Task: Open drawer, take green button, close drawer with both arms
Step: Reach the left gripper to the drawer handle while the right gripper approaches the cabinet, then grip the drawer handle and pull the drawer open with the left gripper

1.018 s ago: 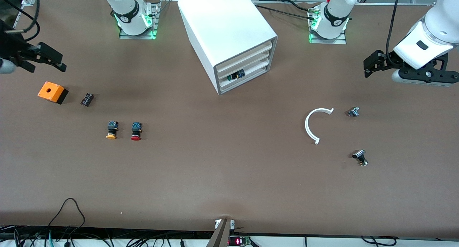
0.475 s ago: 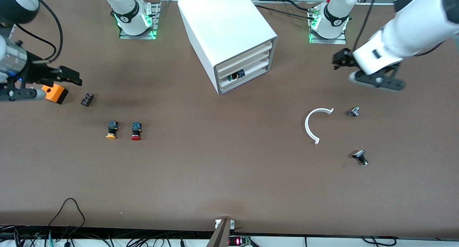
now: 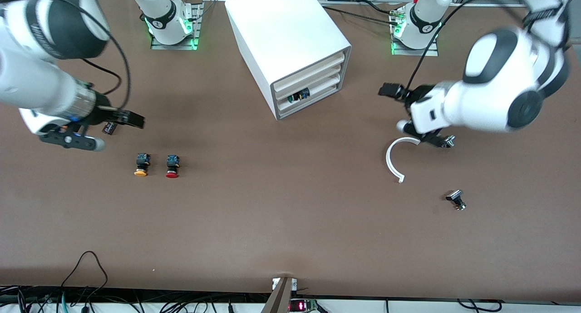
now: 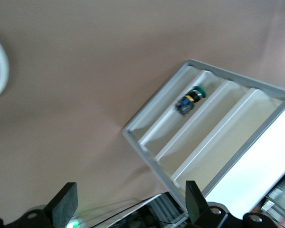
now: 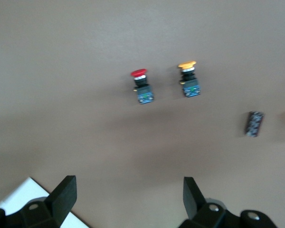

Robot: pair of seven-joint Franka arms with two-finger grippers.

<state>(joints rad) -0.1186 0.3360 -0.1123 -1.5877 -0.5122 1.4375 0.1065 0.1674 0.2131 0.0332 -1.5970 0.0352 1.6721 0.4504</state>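
Observation:
The white cabinet [image 3: 281,27] stands near the robots' bases, midway between them. Its four drawers are all pushed in. The green-capped button [image 3: 299,95] lies in the third drawer [image 3: 317,89] from the top and shows through its front. In the left wrist view the button [image 4: 191,99] lies on its side in that drawer [image 4: 164,121]. My left gripper [image 3: 389,91] hangs open over bare table beside the cabinet, toward the left arm's end, holding nothing [image 4: 131,209]. My right gripper [image 3: 134,120] hangs open and holds nothing [image 5: 128,199], over the table near a small black block.
A yellow-capped button [image 3: 141,164] and a red-capped button [image 3: 172,166] lie side by side toward the right arm's end. The small black block [image 3: 109,128] lies partly under my right gripper. A white curved strip [image 3: 395,161] and two small metal parts [image 3: 456,199] [image 3: 450,141] lie toward the left arm's end.
Both arms have swung in from the table's ends toward the cabinet. The right arm now covers the orange box. Both grippers stayed open.

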